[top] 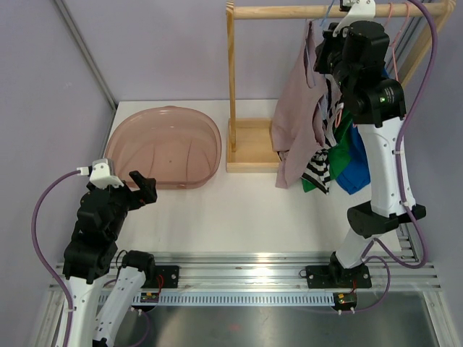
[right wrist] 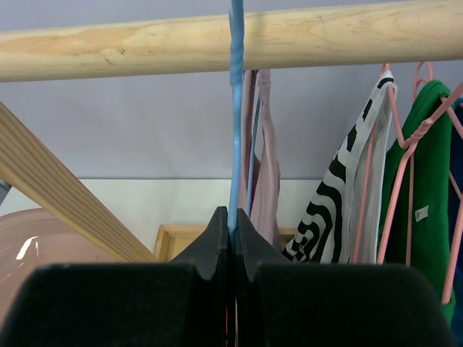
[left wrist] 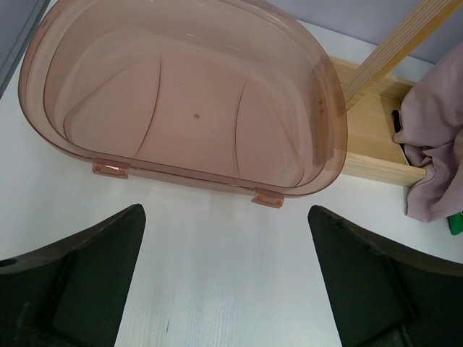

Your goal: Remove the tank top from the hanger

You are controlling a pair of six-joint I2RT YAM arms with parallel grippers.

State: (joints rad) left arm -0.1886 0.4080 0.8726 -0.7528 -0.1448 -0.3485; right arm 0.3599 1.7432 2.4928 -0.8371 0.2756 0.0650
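At the left, the left arm sits folded low over the near table edge, its left gripper [left wrist: 224,214] levelled at the table and aimed at the translucent pink plastic tub [left wrist: 188,108]. Its fingers are spread wide with nothing between them, short of the tub's near rim. To the right of the tub stands the light wooden clothes rack [top: 249,144], with its round rail running across the top. The dusty mauve tank top [top: 296,123] hangs from that rail on a thin blue hanger [right wrist: 236,108]. Its long axis is vertical, with the straps up at the rail and the hem down, and the lower cloth is bunched against the rack's base board and the table beside it. The right arm rises steeply from its base, elbow bent, with the wrist lifted to rail height. The right gripper [right wrist: 231,217] is pinched closed on the blue hanger's stem just under the rail. Further right hang a black-and-white striped garment [right wrist: 340,202] and a green garment [right wrist: 427,188] on pink hangers [right wrist: 394,144].
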